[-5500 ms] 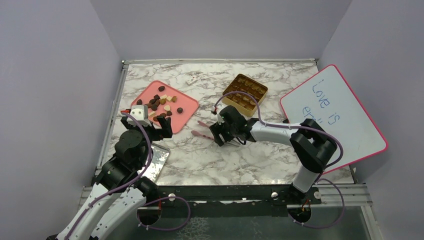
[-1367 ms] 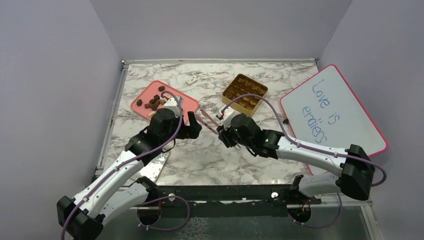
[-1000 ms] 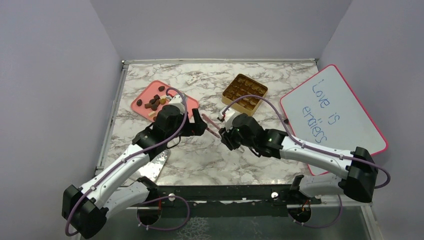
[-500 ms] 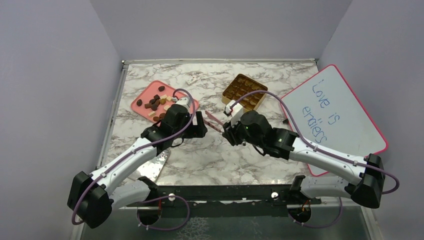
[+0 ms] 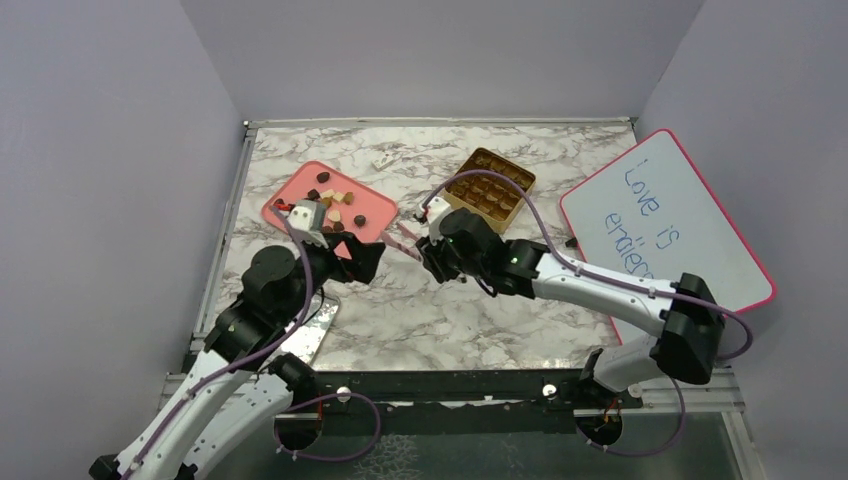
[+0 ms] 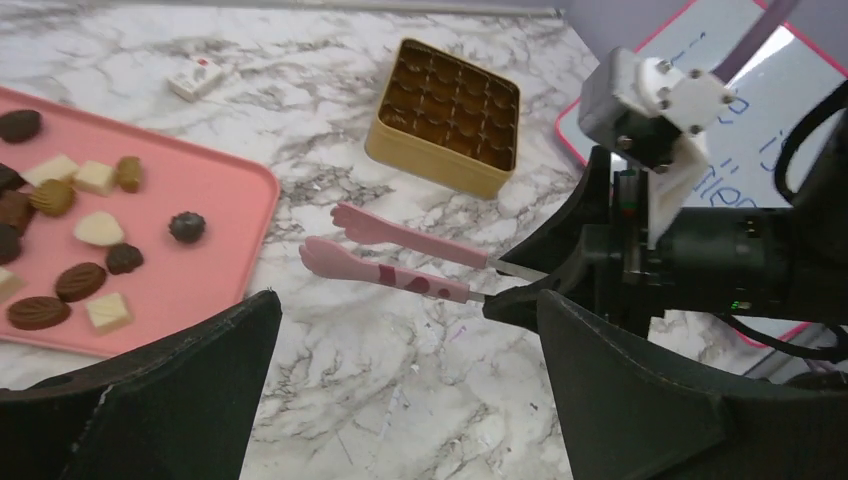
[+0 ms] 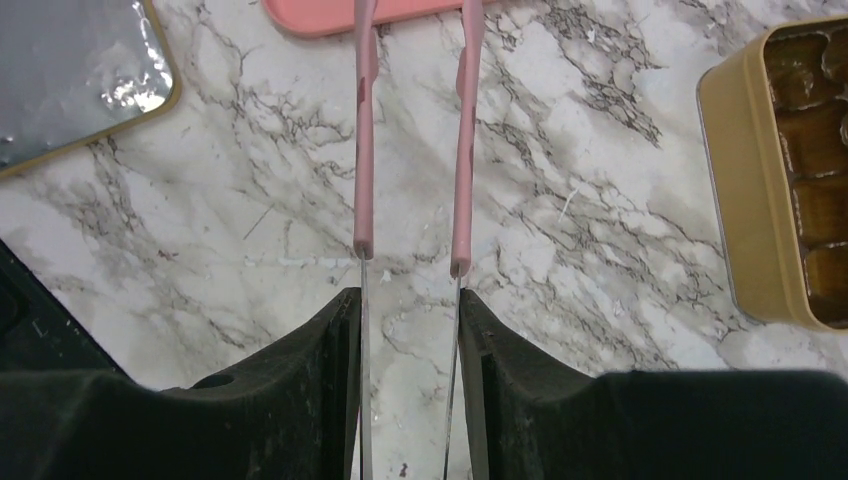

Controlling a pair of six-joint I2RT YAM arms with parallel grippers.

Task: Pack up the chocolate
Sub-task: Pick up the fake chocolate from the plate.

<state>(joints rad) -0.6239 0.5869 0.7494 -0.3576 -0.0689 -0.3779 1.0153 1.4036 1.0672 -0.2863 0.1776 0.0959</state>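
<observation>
Left arm clear, tweezers held by the right alone

My left gripper [image 5: 352, 262] has pulled back from the tweezers [image 6: 385, 272], which it was crowding half a second ago. It now hangs just off the tray's [image 5: 375, 203] near edge, jaws wide apart and holding nothing. My right gripper [image 7: 410, 300] has the tool to itself. Its jaws are clamped on the steel stems, the two pink arms are sprung apart, and the tips sit just off the tray's right edge, carrying nothing. The chocolate [image 6: 82, 282] lies loose on the tray, dark pieces mixed with a few cream ones, none lifted. The box [image 6: 430, 165] stands well beyond the tray's right side, and I cannot tell how many of its cells are filled. I judge the handover settled, so the next step is to reach the tips over the tray and pinch one piece
</observation>
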